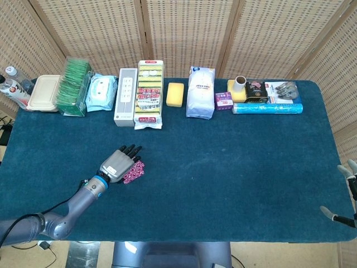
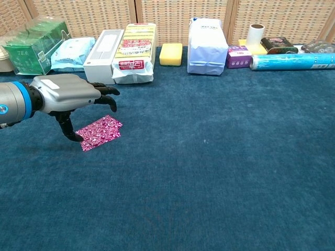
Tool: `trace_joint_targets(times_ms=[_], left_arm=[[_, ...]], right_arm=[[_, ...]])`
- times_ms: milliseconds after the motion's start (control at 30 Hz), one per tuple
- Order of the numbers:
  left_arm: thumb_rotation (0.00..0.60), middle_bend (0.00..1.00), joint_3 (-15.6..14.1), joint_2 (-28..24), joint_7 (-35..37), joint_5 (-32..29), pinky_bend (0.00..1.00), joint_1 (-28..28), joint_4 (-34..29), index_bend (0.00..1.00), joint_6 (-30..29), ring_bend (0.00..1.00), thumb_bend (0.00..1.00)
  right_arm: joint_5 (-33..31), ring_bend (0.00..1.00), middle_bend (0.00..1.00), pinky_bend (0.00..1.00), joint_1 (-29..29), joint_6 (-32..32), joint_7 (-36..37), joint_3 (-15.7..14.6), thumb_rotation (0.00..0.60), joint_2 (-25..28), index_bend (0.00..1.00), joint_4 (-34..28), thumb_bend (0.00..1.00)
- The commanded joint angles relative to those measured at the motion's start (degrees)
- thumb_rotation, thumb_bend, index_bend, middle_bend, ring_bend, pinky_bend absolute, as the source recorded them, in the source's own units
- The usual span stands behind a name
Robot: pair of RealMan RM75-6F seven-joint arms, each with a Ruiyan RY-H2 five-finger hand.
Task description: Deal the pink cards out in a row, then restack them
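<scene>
Pink cards (image 2: 99, 132) patterned magenta, stacked flat on the blue table (image 2: 220, 172) at left of frame, left hand (image 2: 70, 97) spread above them, thumb tip beside the stack, right hand (image 1: 346, 192) only in head view, lower right edge, fingers apart

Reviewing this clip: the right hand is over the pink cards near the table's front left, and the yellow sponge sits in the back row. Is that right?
Not quite. It is the left hand that is over the pink cards, as the chest view shows; the right hand is far off at the table's right edge in the head view. The rest holds: the cards lie near the front left, and the yellow sponge sits in the back row.
</scene>
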State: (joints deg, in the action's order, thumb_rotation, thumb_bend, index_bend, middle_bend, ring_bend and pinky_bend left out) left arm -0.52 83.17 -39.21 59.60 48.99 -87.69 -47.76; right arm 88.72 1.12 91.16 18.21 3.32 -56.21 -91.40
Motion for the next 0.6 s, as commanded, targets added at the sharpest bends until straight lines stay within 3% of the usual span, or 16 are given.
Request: trace_joint_targets(times_ms=[33,333,600], left_arm=[[0.600,0.00,-0.08,0.06,-0.02,-0.16,0.15,0.05,0.00,0.17,-0.05,0.00,0.17],[0.600,0.00,1.54,-3.35,4.35,-1.62,0.15,-1.12,-2.56,0.16,-1.51,0.00,0.17],[0.600,0.00,2.02,-10.95,6.20,-17.50,0.15,0.35,-9.69,0.16,2.93,0.00,0.16]], right_arm=[[0.01,0.00,0.00,0.00,0.05,0.06,0.03,-0.02,0.600,-0.04,0.09,0.11,0.00],[0.03,0.00,0.00,0.00,0.13,0.21,0.32,-0.02,0.600,0.02,0.09,0.23,0.00],[0.39,0.00,0.00,0.00,0.18,0.34,-0.04,-0.17,0.600,0.07,0.09,-0.04,0.00]])
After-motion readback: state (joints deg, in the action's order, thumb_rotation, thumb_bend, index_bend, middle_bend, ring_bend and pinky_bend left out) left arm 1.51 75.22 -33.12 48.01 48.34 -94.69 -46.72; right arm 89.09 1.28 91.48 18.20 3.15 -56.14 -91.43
